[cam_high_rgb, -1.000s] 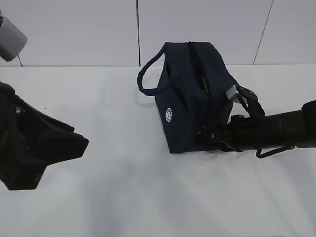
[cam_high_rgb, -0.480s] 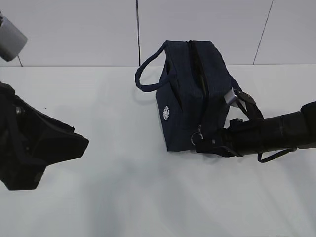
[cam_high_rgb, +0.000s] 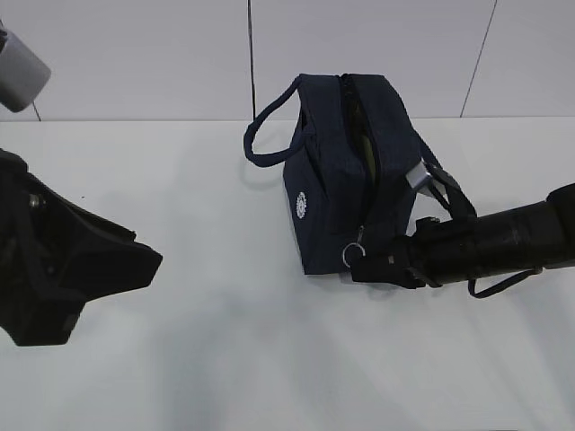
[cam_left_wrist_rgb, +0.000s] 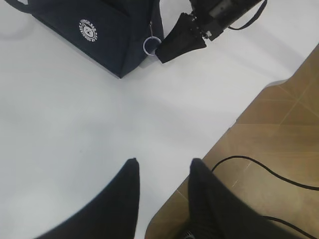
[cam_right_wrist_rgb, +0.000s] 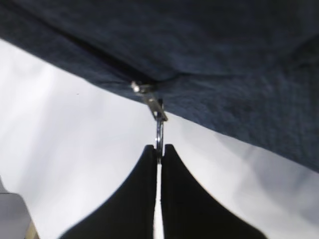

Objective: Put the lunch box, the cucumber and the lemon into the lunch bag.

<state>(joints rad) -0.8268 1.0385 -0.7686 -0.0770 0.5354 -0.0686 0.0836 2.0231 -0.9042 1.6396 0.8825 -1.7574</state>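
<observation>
Currently the right end effector (cam_right_wrist_rgb: 158, 149) is clamped on the ring pull (cam_high_rgb: 353, 255) of the soft, yielding bag (cam_high_rgb: 346, 171) on the tabletop (cam_high_rgb: 225, 359); left end effector (cam_left_wrist_rgb: 162, 167) idle, jaws apart

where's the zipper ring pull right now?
Exterior view: ring pull hangs at the lunch bag's near lower corner, right of centre, pinched in the right gripper's jaws.

Slanted exterior view; close wrist views

The right gripper (cam_high_rgb: 361, 268) now sits further left, pinching the ring pull (cam_high_rgb: 353, 256); the lunch bag (cam_high_rgb: 346, 171) gapes wider on top.
</observation>
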